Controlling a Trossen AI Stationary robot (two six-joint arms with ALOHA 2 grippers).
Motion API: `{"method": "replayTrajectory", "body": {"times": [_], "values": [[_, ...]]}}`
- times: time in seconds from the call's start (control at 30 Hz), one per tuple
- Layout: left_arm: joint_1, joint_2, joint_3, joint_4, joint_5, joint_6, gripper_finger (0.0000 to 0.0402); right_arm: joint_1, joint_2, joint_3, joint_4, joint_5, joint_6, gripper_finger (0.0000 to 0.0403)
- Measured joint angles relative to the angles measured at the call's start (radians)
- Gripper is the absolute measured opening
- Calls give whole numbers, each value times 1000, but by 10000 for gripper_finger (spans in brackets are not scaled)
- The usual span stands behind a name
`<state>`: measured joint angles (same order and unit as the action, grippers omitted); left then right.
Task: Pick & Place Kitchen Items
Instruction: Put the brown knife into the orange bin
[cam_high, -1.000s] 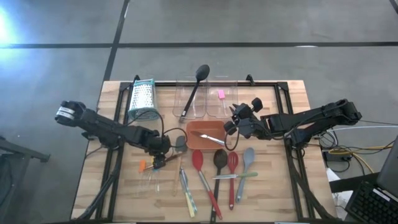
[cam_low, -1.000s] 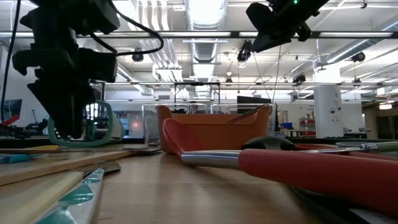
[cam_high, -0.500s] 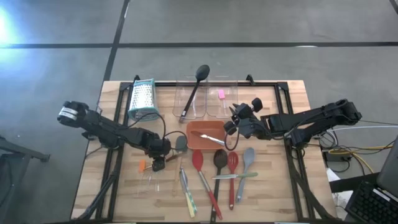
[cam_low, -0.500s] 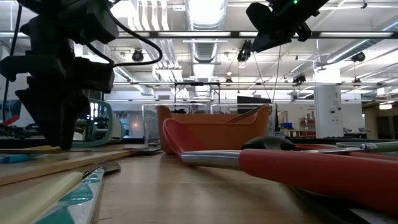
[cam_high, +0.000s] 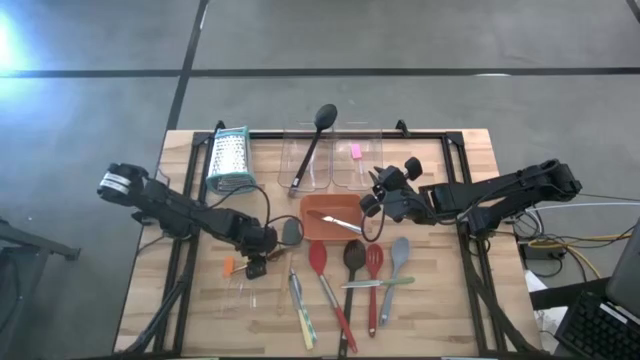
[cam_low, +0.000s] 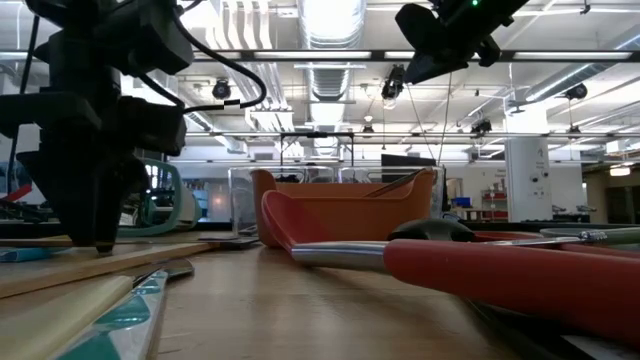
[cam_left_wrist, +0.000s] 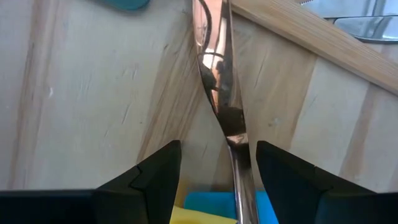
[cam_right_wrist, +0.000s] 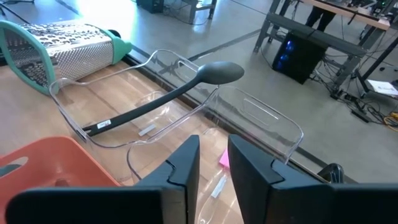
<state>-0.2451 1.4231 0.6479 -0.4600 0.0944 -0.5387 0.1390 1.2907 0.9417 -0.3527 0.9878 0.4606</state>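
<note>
We take the orange tray in the middle of the counter as our landmark. Our left gripper is down at the counter surface on the tray's near-left side, its fingers spread, with a thin shiny metal tool lying between them, untouched on either side; a small orange thing lies just beside it. Our right gripper hangs above the tray's right edge, its fingers a narrow gap apart and gripping nothing. Nearer than the tray lie red spoons and spatulas, a black spoon and a grey spoon. Beyond the tray, a black ladle rests slanted in a clear tub, and a pink piece lies in the next tub.
</note>
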Motion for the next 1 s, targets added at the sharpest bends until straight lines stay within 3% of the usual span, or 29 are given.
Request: {"method": "replayTrajectory", "body": {"times": [0.53, 1.0], "values": [[-1, 141, 1, 47, -66, 49, 218, 0, 0, 0, 0, 0, 0, 74], [-6, 153, -3, 74, -184, 100, 218, 0, 0, 0, 0, 0, 0, 81]]}}
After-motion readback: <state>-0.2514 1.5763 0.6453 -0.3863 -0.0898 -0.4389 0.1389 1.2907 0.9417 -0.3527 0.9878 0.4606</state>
